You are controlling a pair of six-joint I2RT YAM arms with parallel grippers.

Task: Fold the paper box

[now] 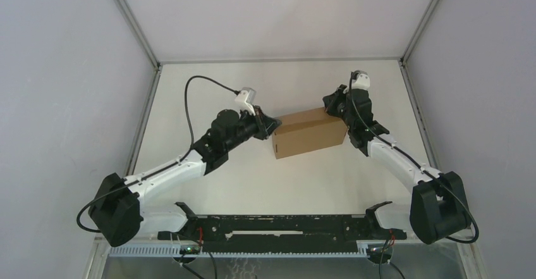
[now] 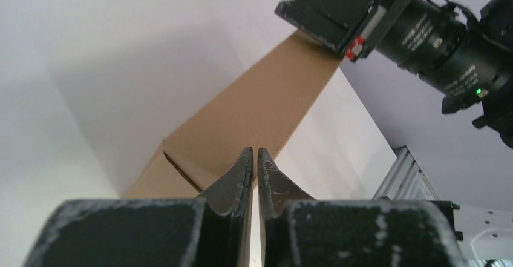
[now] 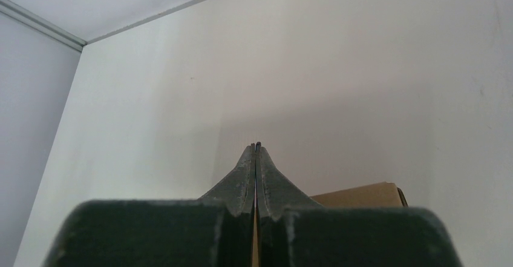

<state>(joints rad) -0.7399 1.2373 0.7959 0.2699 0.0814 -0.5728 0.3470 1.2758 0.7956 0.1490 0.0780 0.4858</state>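
Note:
The paper box (image 1: 308, 133) is a closed brown cardboard block lying mid-table, long side running left to right. My left gripper (image 1: 273, 124) is at the box's left end by its upper edge. In the left wrist view that gripper (image 2: 254, 152) is shut to a thin slit with nothing between the fingers, and the box (image 2: 254, 109) stretches away beyond the tips. My right gripper (image 1: 330, 103) is at the box's far right corner. In its own view it (image 3: 256, 146) is shut and empty, with a bit of the box (image 3: 363, 194) showing low behind the right finger.
White walls enclose the table on the left, back and right, with metal rails (image 1: 144, 111) along their bases. A black bar (image 1: 278, 225) runs across the near edge between the arm bases. A black cable (image 1: 193, 95) loops above the left arm.

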